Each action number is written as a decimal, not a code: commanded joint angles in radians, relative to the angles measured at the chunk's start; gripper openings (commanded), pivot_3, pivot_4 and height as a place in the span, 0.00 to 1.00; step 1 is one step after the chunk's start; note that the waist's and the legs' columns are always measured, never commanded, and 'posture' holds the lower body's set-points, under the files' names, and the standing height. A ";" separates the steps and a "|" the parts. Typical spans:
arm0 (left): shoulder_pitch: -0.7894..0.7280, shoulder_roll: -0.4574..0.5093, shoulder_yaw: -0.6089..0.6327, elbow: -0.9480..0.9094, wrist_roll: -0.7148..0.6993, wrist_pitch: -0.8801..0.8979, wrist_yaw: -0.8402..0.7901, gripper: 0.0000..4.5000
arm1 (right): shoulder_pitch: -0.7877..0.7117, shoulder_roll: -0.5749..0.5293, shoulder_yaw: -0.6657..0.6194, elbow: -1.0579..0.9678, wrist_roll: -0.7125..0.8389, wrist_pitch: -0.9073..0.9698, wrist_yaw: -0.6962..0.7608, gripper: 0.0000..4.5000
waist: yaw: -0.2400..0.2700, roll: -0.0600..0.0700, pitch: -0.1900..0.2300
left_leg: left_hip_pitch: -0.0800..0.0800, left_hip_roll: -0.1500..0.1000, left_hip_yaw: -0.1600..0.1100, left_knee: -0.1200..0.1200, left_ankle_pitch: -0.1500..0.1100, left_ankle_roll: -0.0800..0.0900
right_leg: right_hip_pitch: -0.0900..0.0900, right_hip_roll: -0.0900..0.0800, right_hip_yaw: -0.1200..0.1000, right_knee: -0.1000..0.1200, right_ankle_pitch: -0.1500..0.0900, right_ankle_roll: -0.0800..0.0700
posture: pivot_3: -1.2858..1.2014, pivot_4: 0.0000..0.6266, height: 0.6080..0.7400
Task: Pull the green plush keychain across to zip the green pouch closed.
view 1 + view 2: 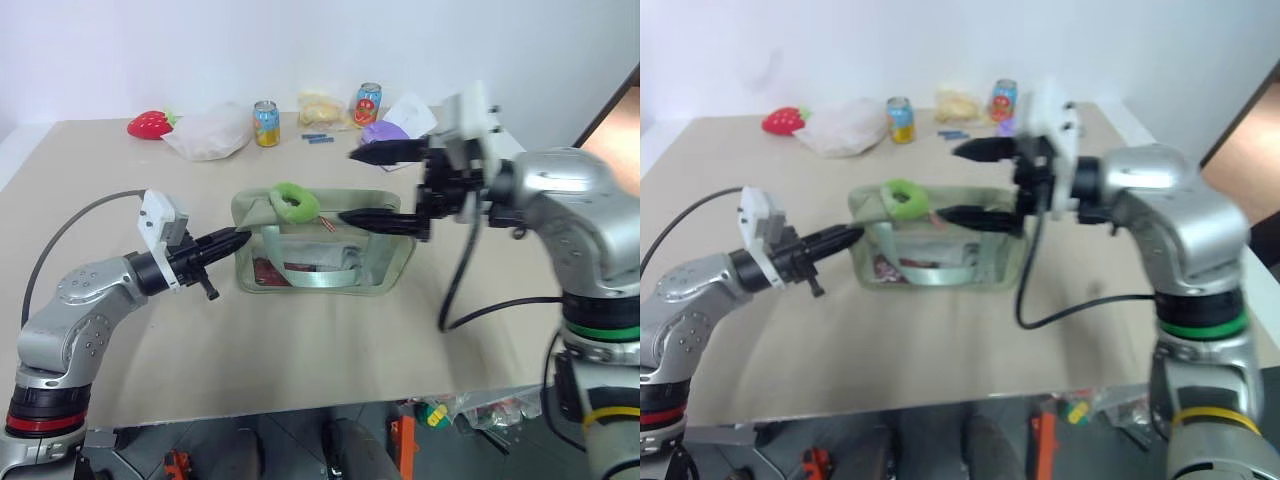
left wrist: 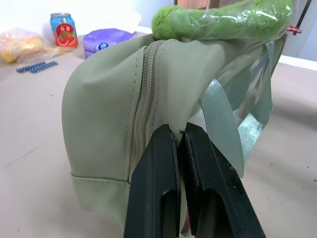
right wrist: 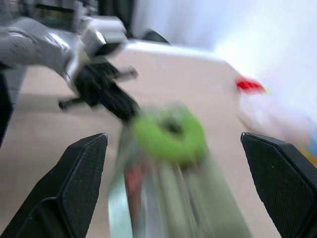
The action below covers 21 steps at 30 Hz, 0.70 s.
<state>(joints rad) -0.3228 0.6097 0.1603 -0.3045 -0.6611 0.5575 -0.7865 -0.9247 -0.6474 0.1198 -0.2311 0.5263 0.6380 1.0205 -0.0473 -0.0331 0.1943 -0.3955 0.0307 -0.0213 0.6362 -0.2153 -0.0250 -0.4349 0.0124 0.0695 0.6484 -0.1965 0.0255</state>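
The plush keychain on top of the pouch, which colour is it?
The plush keychain is bright lime green, clearest in the left eye view.

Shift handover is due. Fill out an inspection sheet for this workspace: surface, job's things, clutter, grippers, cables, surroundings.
Surface: beige table, bare at the near edge.
Job's things: green pouch stands mid-table; green plush keychain lies curled on its top near the left end.
Clutter: along the far edge, red strawberry plush, white plastic bag, two drink cans, yellow packet, purple pack, white paper, blue strip.
Grippers: left gripper shut on the pouch's left end fabric; right gripper open above the pouch's right part, holding nothing.
Cables: grey cable at the left arm; black cable hanging from the right.
Surroundings: white wall; items on the floor below the table, unclear.
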 commanded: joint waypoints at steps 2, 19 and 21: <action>-0.017 -0.011 -0.009 -0.041 -0.002 -0.004 0.018 0.00 | -0.033 0.074 0.070 0.104 -0.125 -0.141 -0.018 0.99 | 0.006 -0.001 -0.001 | -0.005 -0.001 -0.001 0.002 0.000 0.000 | -0.003 0.000 0.000 0.000 0.000 0.001 | 0.52 0.24 1.00; -0.009 -0.011 -0.015 -0.037 0.014 -0.009 0.035 0.00 | -0.012 0.130 0.026 0.141 -0.129 -0.148 -0.025 0.12 | 0.003 -0.001 -0.001 | -0.009 -0.001 -0.001 0.004 0.000 -0.001 | -0.006 -0.001 0.001 0.000 0.003 0.002 | 0.52 0.24 1.00; -0.014 -0.010 -0.017 -0.033 0.018 -0.009 0.035 0.00 | -0.012 0.128 0.026 0.140 -0.127 -0.142 -0.022 0.01 | 0.003 -0.001 -0.001 | -0.009 -0.001 -0.001 0.004 0.000 -0.001 | -0.006 -0.001 0.001 0.000 0.003 0.002 | 0.52 0.24 1.00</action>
<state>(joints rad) -0.3265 0.5999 0.1525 -0.3164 -0.6473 0.5548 -0.7511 -0.9296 -0.5185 0.1835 -0.0564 0.3823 0.4927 0.9983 -0.0446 -0.0344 0.1936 -0.4046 0.0295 -0.0218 0.6398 -0.2150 -0.0255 -0.4407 0.0115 0.0705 0.6487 -0.1937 0.0272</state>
